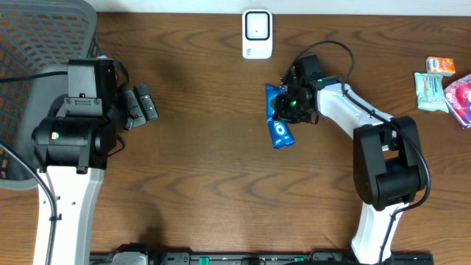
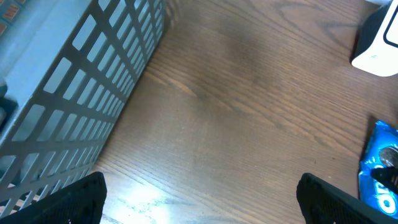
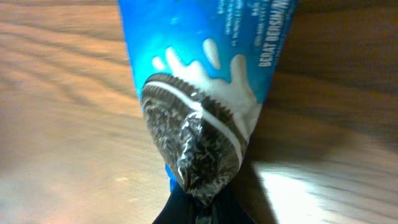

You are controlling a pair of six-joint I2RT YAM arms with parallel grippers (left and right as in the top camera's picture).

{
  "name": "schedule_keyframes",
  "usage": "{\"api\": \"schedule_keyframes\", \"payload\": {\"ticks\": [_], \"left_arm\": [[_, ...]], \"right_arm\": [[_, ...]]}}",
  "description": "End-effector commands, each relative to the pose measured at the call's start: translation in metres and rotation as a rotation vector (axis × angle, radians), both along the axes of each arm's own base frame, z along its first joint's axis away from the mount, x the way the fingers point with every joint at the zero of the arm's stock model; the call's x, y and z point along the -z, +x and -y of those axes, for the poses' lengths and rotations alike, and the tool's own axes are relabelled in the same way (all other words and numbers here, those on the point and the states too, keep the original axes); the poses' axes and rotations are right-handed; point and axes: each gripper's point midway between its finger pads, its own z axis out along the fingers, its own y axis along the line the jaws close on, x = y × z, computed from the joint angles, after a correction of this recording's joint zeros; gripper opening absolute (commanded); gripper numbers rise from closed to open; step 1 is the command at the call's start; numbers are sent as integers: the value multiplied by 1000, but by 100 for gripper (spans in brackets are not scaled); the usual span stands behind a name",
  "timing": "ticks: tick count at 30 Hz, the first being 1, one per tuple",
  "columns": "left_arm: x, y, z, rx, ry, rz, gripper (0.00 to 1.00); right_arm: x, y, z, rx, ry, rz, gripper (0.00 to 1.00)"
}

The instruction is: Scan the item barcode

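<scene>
Clamping the right tool [image 1: 289, 101] together on the middle of the crinkly blue foil cookie packet [image 1: 280, 121].
Risking a slip or a twist out of the grip on lifting, judging by the thin mid-packet pinch on slick, floppy wrapper; risking also a missed read, with no barcode showing on the printed face and the upright white plastic scanner [image 1: 257, 33] standing apart toward the far edge. Stretching the white right arm [image 1: 346, 107] forward and inward, elbow bent, wrist tipping down over the packet, apparently lying flat on the brown wooden tabletop [image 1: 206, 162]. Hanging the left tool [image 1: 140, 105] with jaws wide apart and holding nothing, just beside the grey plastic mesh basket [image 1: 37, 44].
</scene>
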Motion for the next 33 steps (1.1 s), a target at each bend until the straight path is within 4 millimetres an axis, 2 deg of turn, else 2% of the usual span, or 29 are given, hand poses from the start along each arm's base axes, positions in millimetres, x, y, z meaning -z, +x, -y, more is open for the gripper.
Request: {"api": "schedule_keyframes", "payload": {"ticks": [1,5,10,15,20,26,30,33], "left_arm": [[-3,0,-3,2,15,4,98],[-3,0,-3,2,15,4,98],[-3,0,-3,2,15,4,98],[-3,1,-3,2,15,4,98],[-3,0,-3,2,15,4,98],[-3,0,-3,2,15,4,98],[-3,0,-3,2,15,4,98],[-3,0,-3,2,15,4,98]], "right_arm": [[-45,18,-31,24,285,-23,1],[-89,50,-38,41,419,53,1],[-122,76,-43,46,459,157,1],[-153,112,-48,89,524,324,1],[-171,145,-44,205,503,466,1],[-191,166,-56,288,498,608,1],[-190,180,-51,419,493,628,1],[-193,190,-50,444,518,654,1]]}}
